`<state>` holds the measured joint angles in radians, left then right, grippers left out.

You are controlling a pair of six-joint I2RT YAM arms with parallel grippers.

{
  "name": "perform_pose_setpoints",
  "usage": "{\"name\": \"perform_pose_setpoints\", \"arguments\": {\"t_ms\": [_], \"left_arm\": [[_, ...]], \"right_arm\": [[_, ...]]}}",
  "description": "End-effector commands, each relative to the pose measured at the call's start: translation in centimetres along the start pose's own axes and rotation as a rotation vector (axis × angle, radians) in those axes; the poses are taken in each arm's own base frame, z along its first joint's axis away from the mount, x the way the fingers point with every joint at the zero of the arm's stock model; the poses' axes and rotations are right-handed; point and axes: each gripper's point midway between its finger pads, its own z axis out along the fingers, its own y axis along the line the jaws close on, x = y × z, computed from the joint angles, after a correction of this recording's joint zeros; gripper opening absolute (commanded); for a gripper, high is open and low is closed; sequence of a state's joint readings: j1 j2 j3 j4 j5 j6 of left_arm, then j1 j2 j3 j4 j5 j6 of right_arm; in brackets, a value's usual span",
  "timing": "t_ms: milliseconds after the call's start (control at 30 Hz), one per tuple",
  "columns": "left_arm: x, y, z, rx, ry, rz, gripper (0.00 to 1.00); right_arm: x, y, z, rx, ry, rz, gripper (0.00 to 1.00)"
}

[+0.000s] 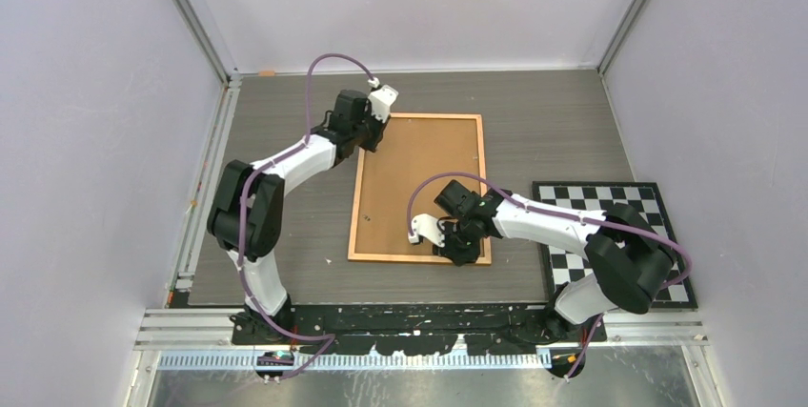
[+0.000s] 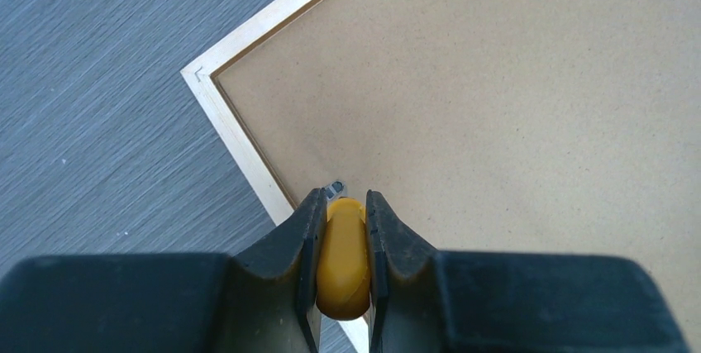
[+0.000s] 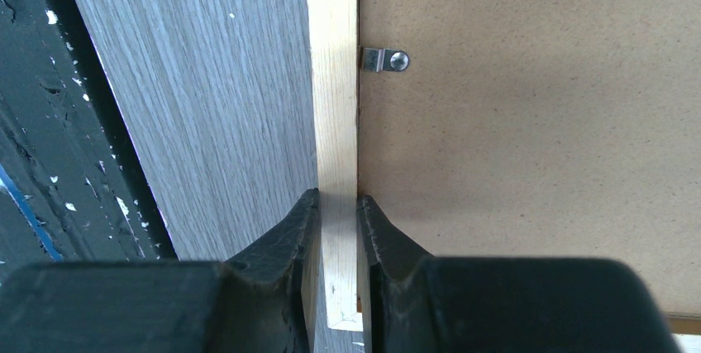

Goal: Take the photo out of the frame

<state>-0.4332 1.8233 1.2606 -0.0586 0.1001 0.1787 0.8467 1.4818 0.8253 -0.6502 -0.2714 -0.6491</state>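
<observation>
frame (image 1: 412,183): face-down mid-tabletop (image 1: 553,121), photo unseen beneath backing board (image 2: 512,121) | left hand (image 2: 345,200), 11 o'clock corner: nipped tight on yellow tool (image 2: 343,262), tip at retaining clip (image 2: 334,187), likely to turn it | right hand (image 3: 337,204), 5 o'clock: pinching wooden border (image 3: 335,80), likely steadying frame

I work in a lab test cell. Plain pale walls (image 1: 86,92) box in my table (image 1: 543,121), with metal rails (image 1: 188,7) up the corners.
</observation>
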Motion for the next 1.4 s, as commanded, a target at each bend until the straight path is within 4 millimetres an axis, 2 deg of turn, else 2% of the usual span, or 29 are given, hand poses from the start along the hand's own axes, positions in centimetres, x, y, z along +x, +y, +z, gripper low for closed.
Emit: {"name": "perform_pose_setpoints", "arguments": {"t_ms": [0, 133, 200, 233, 333, 400, 467, 533, 700, 767, 800, 900, 967, 1100, 1267, 1367], "left_arm": [[2.0, -1.8, 1.6, 0.059, 0.053, -0.064, 0.0], [1.6, -1.7, 1.6, 0.058, 0.057, -0.061, 0.0], [0.5, -2.0, 0.8, 0.086, 0.036, -0.068, 0.0], [-0.2, -2.2, 0.2, 0.105, 0.021, -0.075, 0.0], [-2.7, -2.4, -2.4, 0.14, -0.026, -0.108, 0.0], [-3.8, -2.5, -4.2, 0.166, -0.037, -0.143, 0.0], [-4.7, -2.7, -6.3, 0.206, -0.056, -0.205, 0.0], [-5.6, -3.1, -8.6, 0.254, -0.078, -0.304, 0.0], [-7.2, -6.6, -14.6, 0.438, -0.142, -0.41, 0.0], [-7.6, -7.7, -16.6, 0.491, -0.175, -0.429, 0.0], [-7.9, -8.2, -17.8, 0.514, -0.192, -0.433, 0.0], [-8.3, -9.3, -20.0, 0.58, -0.211, -0.455, 0.0], [-8.6, -10.0, -21.1, 0.621, -0.221, -0.471, 0.0], [-8.1, -11.3, -22.3, 0.695, -0.216, -0.517, 0.0], [-8.1, -12.0, -23.1, 0.75, -0.234, -0.571, 0.0], [-8.2, -12.3, -23.4, 0.775, -0.236, -0.594, 0.0]], "right_arm": [[1.3, 2.2, 0.2, -0.095, 0.051, 0.045, 0.05], [1.3, 2.2, 0.0, -0.095, 0.049, 0.04, 0.06], [1.0, 2.1, -0.4, -0.086, 0.039, 0.037, 0.09], [0.7, 1.8, -0.7, -0.07, 0.026, 0.038, 0.13], [-1.0, 0.9, -2.5, -0.021, -0.04, 0.054, 0.34], [-2.6, -0.1, -4.3, 0.016, -0.108, 0.088, 0.45], [-4.3, -1.4, -6.4, 0.046, -0.194, 0.147, 0.49], [-5.8, -3.6, -8.9, 0.109, -0.295, 0.249, 0.57], [-9.9, -8.8, -15.1, 0.337, -0.536, 0.394, 0.79], [-11.7, -9.7, -16.8, 0.355, -0.607, 0.419, 0.82], [-13.0, -10.0, -17.8, 0.348, -0.644, 0.42, 0.83], [-15.7, -10.1, -18.5, 0.298, -0.692, 0.409, 0.84], [-17.1, -9.8, -18.5, 0.279, -0.707, 0.376, 0.83], [-18.9, -8.9, -18.0, 0.277, -0.701, 0.303, 0.78], [-19.8, -8.1, -17.0, 0.24, -0.675, 0.256, 0.62], [-19.9, -7.6, -16.0, 0.229, -0.636, 0.216, 0.46]]}}
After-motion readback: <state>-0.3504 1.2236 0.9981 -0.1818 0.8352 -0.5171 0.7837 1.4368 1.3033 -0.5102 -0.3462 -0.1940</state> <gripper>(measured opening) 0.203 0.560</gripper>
